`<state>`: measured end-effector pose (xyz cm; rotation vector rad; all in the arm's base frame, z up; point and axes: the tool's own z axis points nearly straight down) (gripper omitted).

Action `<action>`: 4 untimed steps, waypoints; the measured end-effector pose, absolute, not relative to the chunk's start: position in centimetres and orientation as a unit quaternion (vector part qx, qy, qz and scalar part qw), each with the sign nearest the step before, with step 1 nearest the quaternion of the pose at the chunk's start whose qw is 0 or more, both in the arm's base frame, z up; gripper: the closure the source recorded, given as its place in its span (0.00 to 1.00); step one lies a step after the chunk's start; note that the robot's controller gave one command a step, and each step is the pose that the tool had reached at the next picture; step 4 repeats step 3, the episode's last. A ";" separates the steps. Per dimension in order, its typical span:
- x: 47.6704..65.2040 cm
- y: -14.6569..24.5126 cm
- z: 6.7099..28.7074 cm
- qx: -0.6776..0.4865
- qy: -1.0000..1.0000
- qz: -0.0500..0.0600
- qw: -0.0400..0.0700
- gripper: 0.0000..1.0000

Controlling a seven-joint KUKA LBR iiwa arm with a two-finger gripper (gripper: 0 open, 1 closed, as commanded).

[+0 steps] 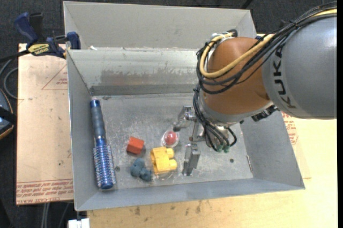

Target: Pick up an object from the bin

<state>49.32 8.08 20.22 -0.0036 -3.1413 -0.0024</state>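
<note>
Grey bin [134, 71] held the gripper [188, 161] low beside a yellow block [162, 160]. Nothing seemed grasped yet; whether its pincer was apart or together, I could not tell.

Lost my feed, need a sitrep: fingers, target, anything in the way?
Fingers open, empty, low over bin floor. Red round piece and yellow block just beside. Blue brush far off.

Bin [150, 66] w/ blue brush [101, 146], orange block [135, 145], yellow toy [162, 160], grey-blue lump [140, 169].
</note>
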 end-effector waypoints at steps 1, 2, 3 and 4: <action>50.9 8.6 7.2 0.070 -0.998 -0.002 -0.008 0.00; 51.1 8.6 7.5 0.069 -0.998 -0.002 -0.012 1.00; 49.2 9.0 24.3 0.094 -0.996 -0.001 -0.005 1.00; 49.2 9.0 24.3 0.094 -0.996 -0.001 -0.005 1.00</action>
